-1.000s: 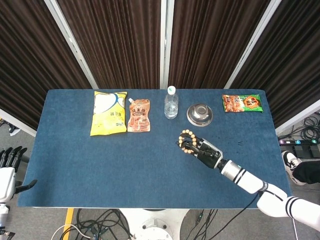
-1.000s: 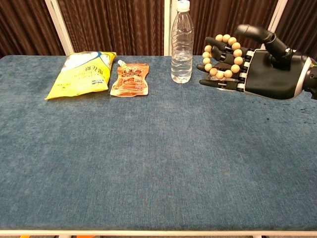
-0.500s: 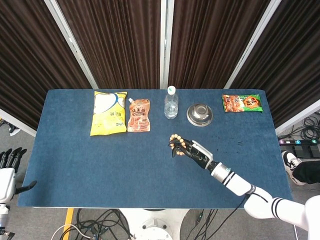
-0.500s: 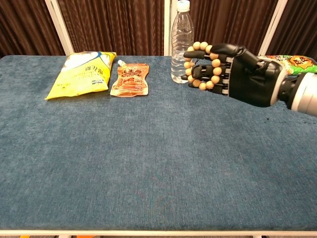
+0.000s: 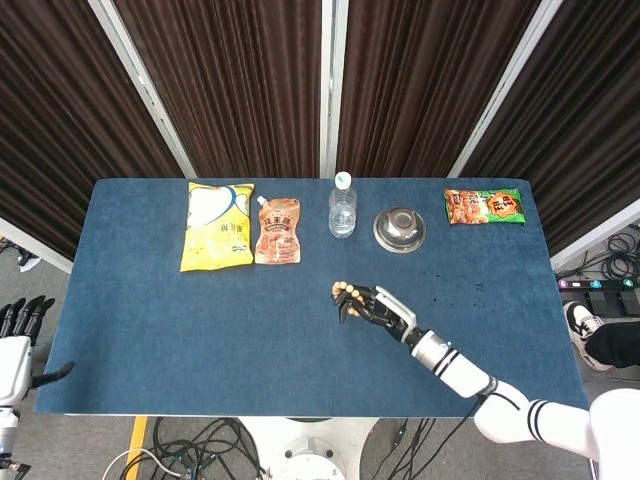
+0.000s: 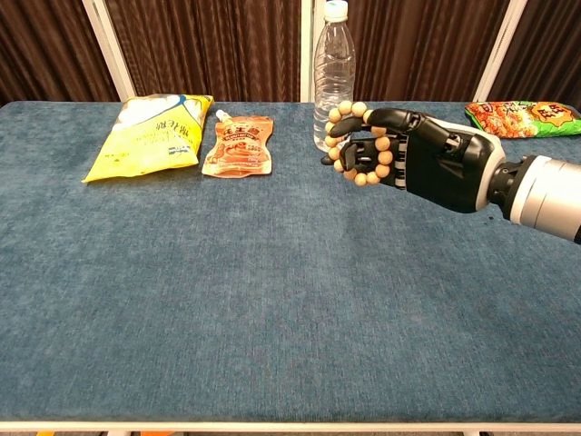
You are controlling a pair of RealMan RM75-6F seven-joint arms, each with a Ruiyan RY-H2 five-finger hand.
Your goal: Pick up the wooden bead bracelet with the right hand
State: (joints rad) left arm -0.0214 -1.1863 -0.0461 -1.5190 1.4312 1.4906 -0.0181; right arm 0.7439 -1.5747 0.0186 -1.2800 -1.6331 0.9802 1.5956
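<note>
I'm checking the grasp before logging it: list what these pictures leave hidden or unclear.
- Wooden bead bracelet: its far side is covered by the right hand in the chest view, and it is too small in the head view.
- Left hand: cut off by the head view's left edge, absent from the chest view.
- Metal bowl: contents too small to tell.

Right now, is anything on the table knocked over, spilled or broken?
Nothing stands out. The water bottle stands upright with its cap on, and the yellow bag, the orange pouch and the green snack packet lie flat. The right hand holds the bead bracelet above the table.
</note>
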